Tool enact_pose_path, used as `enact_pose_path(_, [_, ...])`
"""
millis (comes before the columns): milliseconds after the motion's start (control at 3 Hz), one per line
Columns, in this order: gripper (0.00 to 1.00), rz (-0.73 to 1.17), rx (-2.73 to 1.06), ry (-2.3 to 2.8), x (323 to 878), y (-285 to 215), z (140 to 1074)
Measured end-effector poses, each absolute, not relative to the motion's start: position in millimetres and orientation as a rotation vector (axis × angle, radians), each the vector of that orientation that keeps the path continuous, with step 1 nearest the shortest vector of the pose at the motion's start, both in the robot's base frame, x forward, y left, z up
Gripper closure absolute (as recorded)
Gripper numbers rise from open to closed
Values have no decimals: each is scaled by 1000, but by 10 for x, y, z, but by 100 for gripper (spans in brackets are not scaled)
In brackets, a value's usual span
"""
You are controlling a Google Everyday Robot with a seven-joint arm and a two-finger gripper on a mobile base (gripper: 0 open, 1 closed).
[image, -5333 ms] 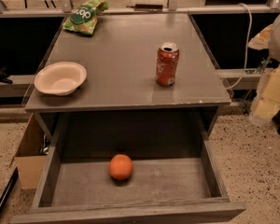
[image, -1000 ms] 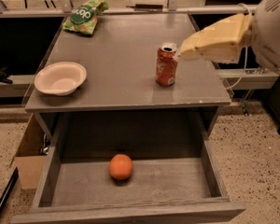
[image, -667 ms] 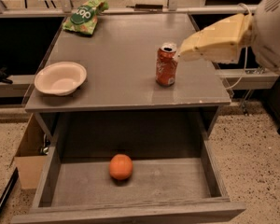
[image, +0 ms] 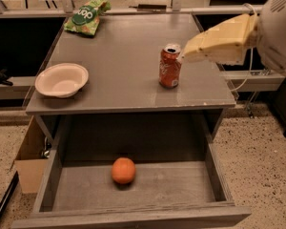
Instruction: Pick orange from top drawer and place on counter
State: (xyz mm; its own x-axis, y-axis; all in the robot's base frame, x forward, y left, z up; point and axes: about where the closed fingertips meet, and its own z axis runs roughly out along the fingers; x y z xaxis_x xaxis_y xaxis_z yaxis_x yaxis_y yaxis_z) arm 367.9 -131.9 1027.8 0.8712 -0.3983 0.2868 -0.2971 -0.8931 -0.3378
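Note:
The orange [image: 123, 170] lies on the flat grey bottom of the open top drawer [image: 219, 180], a little left of its middle, with nothing touching it. The grey counter [image: 124, 75] stretches above the drawer. My beige arm reaches in from the right, above the counter's right edge. Its gripper end [image: 184, 56] sits just beside the top of a red-orange soda can [image: 169, 66]. The gripper is far above and to the right of the orange.
A white bowl [image: 62, 79] stands at the counter's front left. A green chip bag [image: 87, 15] lies at the back left. A cardboard box [image: 28, 161] sits on the floor left of the drawer. Speckled floor lies to the right.
Five seconds ago my arm hung low at the right edge; it has since swung up over the counter beside the can. Over the last second it has barely moved. The orange has stayed put.

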Motion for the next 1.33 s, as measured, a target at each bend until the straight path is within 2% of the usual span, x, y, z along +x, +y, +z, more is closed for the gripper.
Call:
enact_pose_path(667, [0,-532,-2935,418,4068,-1260,10175])
enact_pose_path(1000, [0,-594,-2912,402,4017,-1205,10404])
enact_pose_path(1333, [0,-596,-2950,304,4164,-955,10412])
